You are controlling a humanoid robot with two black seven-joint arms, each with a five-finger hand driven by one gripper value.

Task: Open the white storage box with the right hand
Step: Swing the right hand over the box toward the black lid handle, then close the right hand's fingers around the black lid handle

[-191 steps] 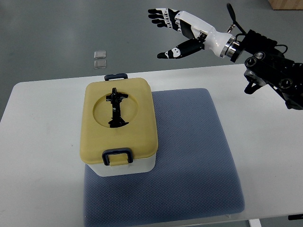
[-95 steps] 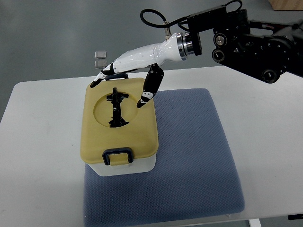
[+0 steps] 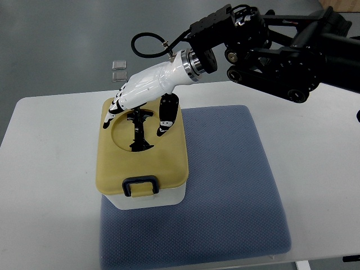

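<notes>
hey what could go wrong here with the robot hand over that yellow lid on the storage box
The right hand is spread over the far end of the yellow lid, not clearly gripping the black handle; its fingers may slip off.
The front latch looks closed, so lifting might raise the whole storage box.
The box sits on the blue mat and could slide.

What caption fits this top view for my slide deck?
Right hand reaches over the yellow lid of the white storage box, fingers spread above its black handle; lid closed.
</notes>
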